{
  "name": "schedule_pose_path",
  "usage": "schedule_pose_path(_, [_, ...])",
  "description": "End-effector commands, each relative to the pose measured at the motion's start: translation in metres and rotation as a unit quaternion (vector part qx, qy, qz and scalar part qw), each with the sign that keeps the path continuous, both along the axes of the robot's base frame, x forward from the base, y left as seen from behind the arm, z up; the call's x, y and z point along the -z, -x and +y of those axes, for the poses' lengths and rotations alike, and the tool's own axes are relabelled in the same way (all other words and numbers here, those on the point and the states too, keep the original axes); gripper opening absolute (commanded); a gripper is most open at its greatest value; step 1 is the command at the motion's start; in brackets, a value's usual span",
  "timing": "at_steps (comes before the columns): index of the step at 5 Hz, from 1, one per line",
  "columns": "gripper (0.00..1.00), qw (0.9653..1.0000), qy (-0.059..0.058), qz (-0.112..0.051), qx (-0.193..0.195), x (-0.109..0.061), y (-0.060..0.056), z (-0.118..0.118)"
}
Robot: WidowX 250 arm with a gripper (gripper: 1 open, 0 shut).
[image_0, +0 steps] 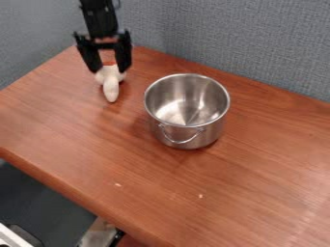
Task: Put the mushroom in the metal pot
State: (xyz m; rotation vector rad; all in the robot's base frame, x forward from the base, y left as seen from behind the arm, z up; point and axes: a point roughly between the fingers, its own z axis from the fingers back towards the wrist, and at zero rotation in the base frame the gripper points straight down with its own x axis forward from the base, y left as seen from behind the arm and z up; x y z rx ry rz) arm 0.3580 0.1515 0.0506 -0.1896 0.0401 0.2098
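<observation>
My open gripper [107, 58] hides part of the mushroom [110, 83] near the counter's [194, 198] back edge; whether the fingers touch it, I can't tell.

1. I see my black arm enter from the top of the view, its visible part hanging roughly upright.
2. My end effector [108, 66] points downward at the arm's lower end.
3. I have its two dark fingers [92, 60] spread apart, one on each side, with a gap between them.
</observation>
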Motion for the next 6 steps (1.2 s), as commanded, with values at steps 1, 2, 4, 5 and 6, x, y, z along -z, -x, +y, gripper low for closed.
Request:
schedule_pose_path(1, [1.0,0.9973,-0.041,-0.058,-0.013,-0.036,-0.008,-0.012])
schedule_pose_path(2, [1.0,0.9946,-0.058,-0.049,-0.071,-0.038,-0.014,-0.018])
schedule_pose_path(4, [1.0,0.9856,-0.067,-0.027,-0.153,-0.03,-0.016,-0.022])
schedule_pose_path(5, [1.0,0.9813,-0.061,-0.017,-0.182,-0.021,-0.012,-0.02])
schedule_pose_path(6, [1.0,0.9871,-0.077,-0.01,-0.14,-0.018,-0.01,-0.02])
